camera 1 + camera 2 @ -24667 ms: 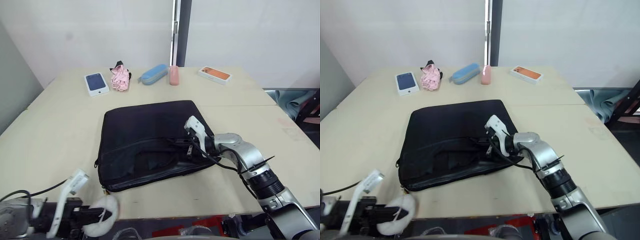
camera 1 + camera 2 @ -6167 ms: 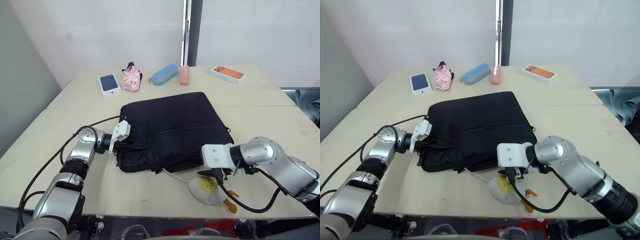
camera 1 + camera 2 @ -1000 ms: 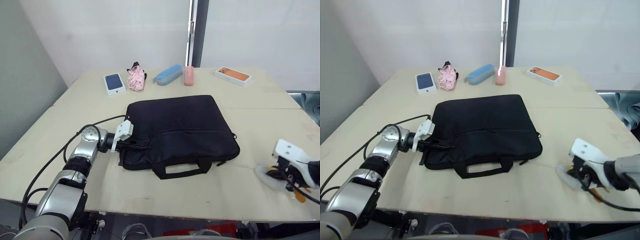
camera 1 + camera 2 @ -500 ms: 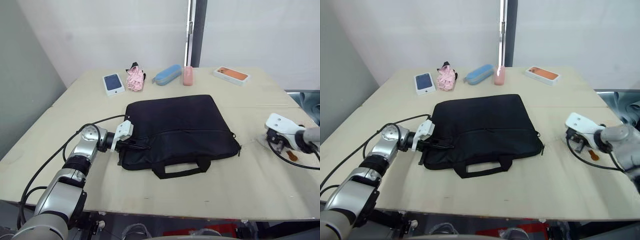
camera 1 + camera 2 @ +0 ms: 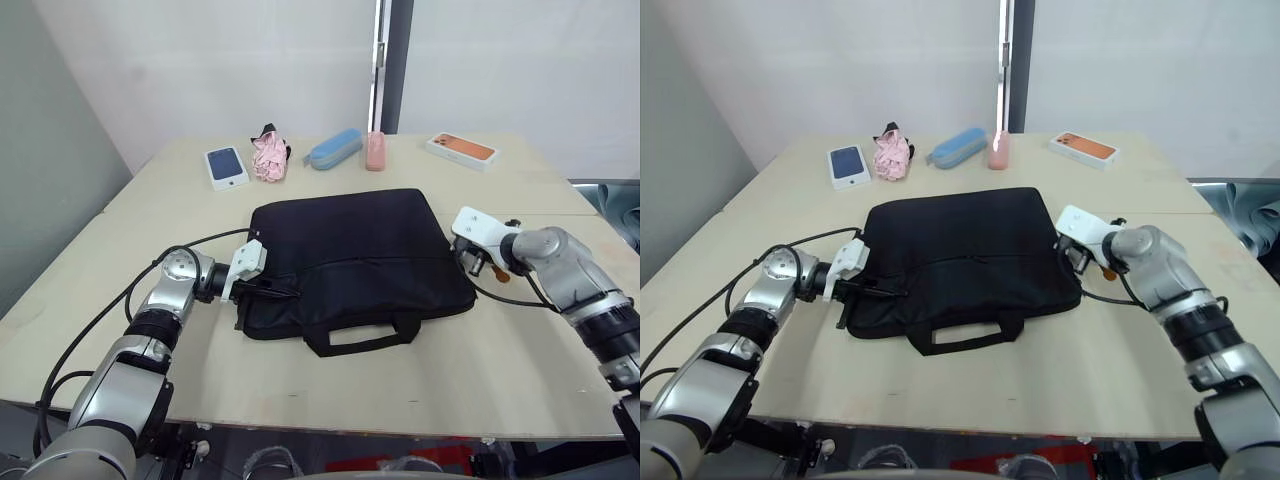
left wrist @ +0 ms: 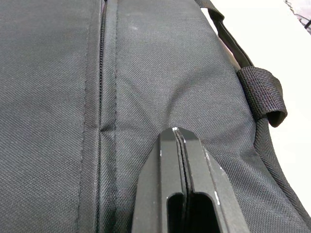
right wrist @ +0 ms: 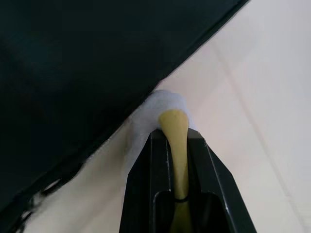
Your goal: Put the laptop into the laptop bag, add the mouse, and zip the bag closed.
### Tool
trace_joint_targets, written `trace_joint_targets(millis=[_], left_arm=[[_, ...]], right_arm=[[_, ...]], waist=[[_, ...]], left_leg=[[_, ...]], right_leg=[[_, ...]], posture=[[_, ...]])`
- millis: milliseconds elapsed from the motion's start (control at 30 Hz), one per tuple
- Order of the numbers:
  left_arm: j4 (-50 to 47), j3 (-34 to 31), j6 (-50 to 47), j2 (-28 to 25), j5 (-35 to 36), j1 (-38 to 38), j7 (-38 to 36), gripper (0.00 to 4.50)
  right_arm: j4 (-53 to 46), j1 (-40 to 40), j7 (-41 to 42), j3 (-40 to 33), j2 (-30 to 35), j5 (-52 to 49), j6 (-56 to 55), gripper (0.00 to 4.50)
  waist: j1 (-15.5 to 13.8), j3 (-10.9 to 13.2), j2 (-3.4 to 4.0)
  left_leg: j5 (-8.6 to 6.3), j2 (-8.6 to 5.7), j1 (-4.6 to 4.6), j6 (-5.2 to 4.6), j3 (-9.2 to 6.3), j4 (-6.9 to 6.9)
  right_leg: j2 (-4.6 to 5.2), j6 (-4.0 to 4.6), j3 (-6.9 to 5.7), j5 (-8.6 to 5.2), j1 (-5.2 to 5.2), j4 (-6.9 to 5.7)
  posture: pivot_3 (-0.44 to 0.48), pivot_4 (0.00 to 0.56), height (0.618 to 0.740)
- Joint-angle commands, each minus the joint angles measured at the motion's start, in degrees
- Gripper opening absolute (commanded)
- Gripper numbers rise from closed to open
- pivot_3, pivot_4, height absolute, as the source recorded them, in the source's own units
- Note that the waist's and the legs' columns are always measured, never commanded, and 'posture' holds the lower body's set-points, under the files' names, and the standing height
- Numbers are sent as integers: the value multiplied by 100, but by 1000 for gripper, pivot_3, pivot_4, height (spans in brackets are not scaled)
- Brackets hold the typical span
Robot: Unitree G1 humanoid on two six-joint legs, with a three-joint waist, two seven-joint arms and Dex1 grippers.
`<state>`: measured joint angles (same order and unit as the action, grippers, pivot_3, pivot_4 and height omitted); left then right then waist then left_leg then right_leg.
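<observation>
You have the laptop bag (image 5: 355,260) lying flat at the middle of the table (image 5: 330,385), its handles (image 5: 362,336) toward the robot; the zip line across its front panel reads as drawn along the stretch the left wrist view shows.

Your left hand (image 6: 179,141) sits at the bag's left end; its two fingers are pressed together, resting on the panel just beside the zip seam; a handle strap (image 6: 260,92) lies near.

Your right hand (image 7: 174,127) is at the bag's right edge, low over the table; its fingers are clamped on a yellow strip joined to a white fluffy lump, which you may take for the plush egg (image 7: 163,104); that lump touches the bag's border.

Along the far edge of the table stand a blue phone box (image 5: 227,167), a pink bundle (image 5: 268,158), a blue case (image 5: 335,149), a pink case (image 5: 376,152) and an orange phone box (image 5: 463,150), all well apart from the bag.
</observation>
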<state>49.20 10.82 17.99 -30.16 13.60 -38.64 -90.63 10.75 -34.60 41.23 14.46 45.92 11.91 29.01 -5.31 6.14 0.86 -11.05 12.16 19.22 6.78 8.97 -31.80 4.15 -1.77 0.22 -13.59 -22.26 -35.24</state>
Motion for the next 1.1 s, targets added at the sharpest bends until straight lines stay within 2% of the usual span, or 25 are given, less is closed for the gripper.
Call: trace_joint_targets(millis=[33, 133, 267, 400, 533, 700, 767, 867, 967, 1100], left_arm=[[286, 479, -103, 13, -360, 320, -187, 0], [200, 538, -123, 4, -316, 408, -187, 0], [165, 499, -157, 20, -305, 425, -187, 0], [147, 329, -256, 39, -263, 347, -187, 0], [-212, 89, -543, -103, -2, 295, -187, 0], [-942, -269, -1087, -366, 322, 372, -169, 0], [-1449, -467, -1440, -545, 536, 457, -84, 0], [-2134, -745, -1901, -813, 800, 617, 70, 0], [-2609, -1004, -2279, -1087, 965, 793, 228, 833], [-3171, -1662, -3005, -1834, 1348, 1147, 308, 2270]], right_arm=[[-21, -197, -303, -183, -60, 186, 57, 38], [3, -298, -382, -296, -160, 140, 209, 38], [-509, -35, 43, -488, -239, -324, 636, 38], [-1131, 351, 458, -1020, -225, -1043, 1541, 1400], [-1864, 881, 912, -1959, 208, -1810, 2264, 2835], [-2051, 1175, 1068, -3029, 653, -2460, 2744, 4483], [-2229, 1341, 1288, -3445, 844, -2810, 2894, 4483], [-2514, 1742, 1693, -3966, 1041, -3350, 3004, 4483], [-2781, 2310, 2141, -4459, 1161, -3822, 2921, 4500], [-2797, 3221, 2537, -5128, 1294, -3954, 2486, 4500]], waist=[[-3, -4, 6], [11, -5, 8], [5, -5, 9], [-14, -6, 10], [-22, 10, 4], [15, 77, -3], [27, 94, -18], [37, 105, -23], [1, 127, -32], [-15, 134, -39]], left_leg=[[0, 0, 0, 0, 0, 2], [0, 0, 1, 0, 0, 4], [-1, 1, 1, 3, 0, 7], [-1, 2, 2, 1, 0, 15], [-1, 3, 3, 2, 0, 18], [-1, 8, 7, 3, 4, 18], [2, 14, 17, 5, 8, 22], [37, 29, 92, -38, 2, 17], [30, 34, 102, -39, -6, 18], [14, 34, 109, -46, -6, 11]], right_leg=[[0, 0, -1, 0, 0, 4], [-2, 0, 0, 0, 0, 5], [-3, -1, 0, 0, -1, 9], [-4, -1, -3, 0, -1, 17], [-4, 0, -3, 0, -1, 21], [-10, 0, 0, 0, -11, 18], [-20, 2, 4, -1, -28, 17], [-39, 7, 0, 6, -95, 8], [-41, -4, -14, 12, -95, 19], [-39, 22, -16, -3, -95, 29]], posture=[[0, 150, 740], [0, 150, 740], [0, 150, 740], [0, 150, 740], [0, 150, 740], [0, 150, 740], [0, 150, 740], [0, 150, 740], [0, 150, 740], [0, 150, 740]])
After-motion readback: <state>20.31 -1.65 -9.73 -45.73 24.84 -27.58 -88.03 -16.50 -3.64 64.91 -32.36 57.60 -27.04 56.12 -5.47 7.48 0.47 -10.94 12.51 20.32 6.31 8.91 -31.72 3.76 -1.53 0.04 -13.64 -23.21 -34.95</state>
